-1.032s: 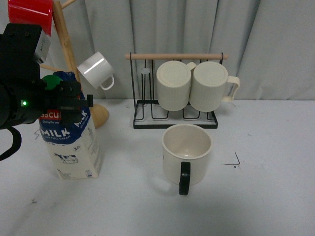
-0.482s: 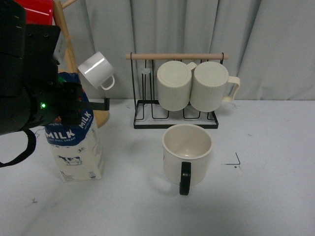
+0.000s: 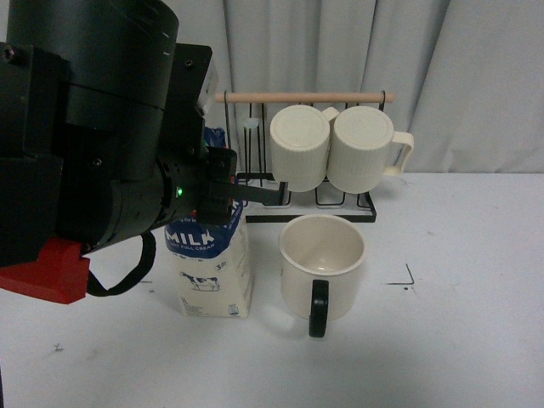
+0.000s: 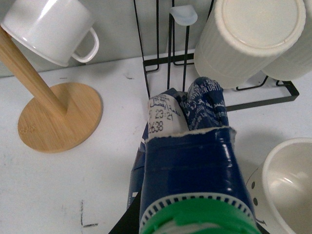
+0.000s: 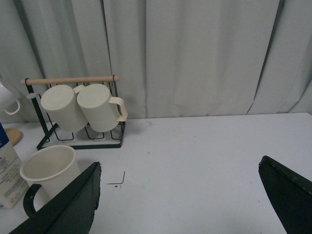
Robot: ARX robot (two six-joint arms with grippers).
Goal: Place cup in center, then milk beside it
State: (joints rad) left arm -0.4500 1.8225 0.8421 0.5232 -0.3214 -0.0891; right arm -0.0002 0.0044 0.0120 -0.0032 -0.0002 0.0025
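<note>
Cup [image 3: 323, 262]: upright on the counter [image 3: 459, 340] near the middle, in front of the rack [image 3: 303, 200], black handle toward the camera; first step judged done.
Milk [image 3: 210, 268]: upright, base on or just above the counter, close at the cup's left with a thin gap; top hidden in the front view behind the left arm [image 3: 102, 144].
Left fingers [image 3: 234, 197]: reaching over the carton top; green cap and blue shoulder fill the left wrist view; clamped on the milk from the sides.
Reason for the hold: a high grasp keeps the tall carton vertical and leaves its base free to settle flat.
Right fingers [image 5: 185, 202]: wide apart, holding nothing, well away at the right, clear of the work.
Step in hand: second one, nearly finished.
Risk: brushing the cup or tipping the carton on release.
</note>
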